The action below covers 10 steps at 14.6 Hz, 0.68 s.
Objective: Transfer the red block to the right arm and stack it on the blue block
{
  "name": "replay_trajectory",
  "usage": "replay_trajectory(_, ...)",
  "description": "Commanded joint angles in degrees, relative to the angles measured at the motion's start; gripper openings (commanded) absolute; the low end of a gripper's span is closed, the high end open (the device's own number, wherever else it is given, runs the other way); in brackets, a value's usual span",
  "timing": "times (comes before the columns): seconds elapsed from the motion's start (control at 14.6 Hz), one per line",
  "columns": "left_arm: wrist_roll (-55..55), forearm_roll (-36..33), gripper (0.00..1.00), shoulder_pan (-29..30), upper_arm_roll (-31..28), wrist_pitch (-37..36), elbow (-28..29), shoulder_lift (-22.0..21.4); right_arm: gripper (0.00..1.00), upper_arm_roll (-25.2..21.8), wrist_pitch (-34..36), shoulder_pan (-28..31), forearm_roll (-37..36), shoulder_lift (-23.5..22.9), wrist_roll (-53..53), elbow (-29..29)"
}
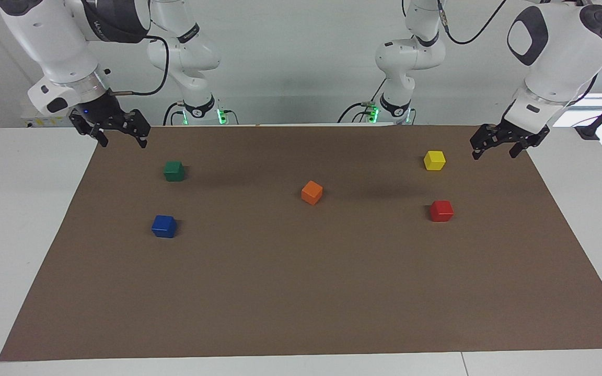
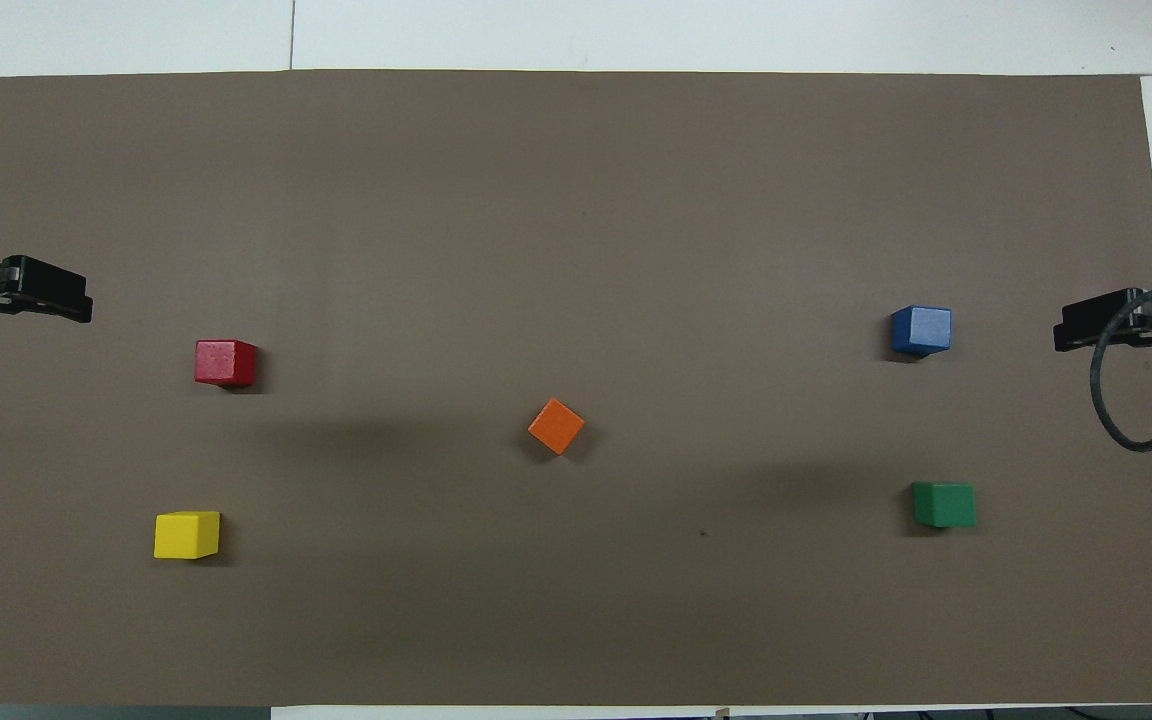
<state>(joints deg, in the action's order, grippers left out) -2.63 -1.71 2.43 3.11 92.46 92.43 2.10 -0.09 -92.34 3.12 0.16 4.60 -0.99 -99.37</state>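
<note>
The red block [image 1: 441, 210] [image 2: 225, 362] lies on the brown mat toward the left arm's end of the table. The blue block [image 1: 164, 226] [image 2: 921, 329] lies on the mat toward the right arm's end. My left gripper [image 1: 494, 153] [image 2: 21, 300] hangs open and empty over the mat's edge at its own end, apart from the red block. My right gripper [image 1: 123, 141] [image 2: 1116, 322] hangs open and empty over the mat's edge at its own end, apart from the blue block.
A yellow block [image 1: 434, 160] [image 2: 187, 534] lies nearer to the robots than the red block. A green block [image 1: 174, 171] [image 2: 944, 504] lies nearer to the robots than the blue block. An orange block [image 1: 312, 192] [image 2: 556, 426] lies mid-mat [image 1: 301, 292].
</note>
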Motion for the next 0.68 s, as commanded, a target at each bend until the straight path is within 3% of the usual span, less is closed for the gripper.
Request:
replay_trajectory(0.0,0.09,-0.57,1.0,-0.41,-0.3,-0.62,-1.29,0.71,1.0,0.53,0.59,0.74,-0.51,0.41,1.07,-0.22)
replay_trajectory(0.62,1.92,-0.05,1.0,0.29,-0.21,-0.54,-0.15,0.01,1.0,0.53,0.76,0.74,-0.43,0.58,1.07,-0.39)
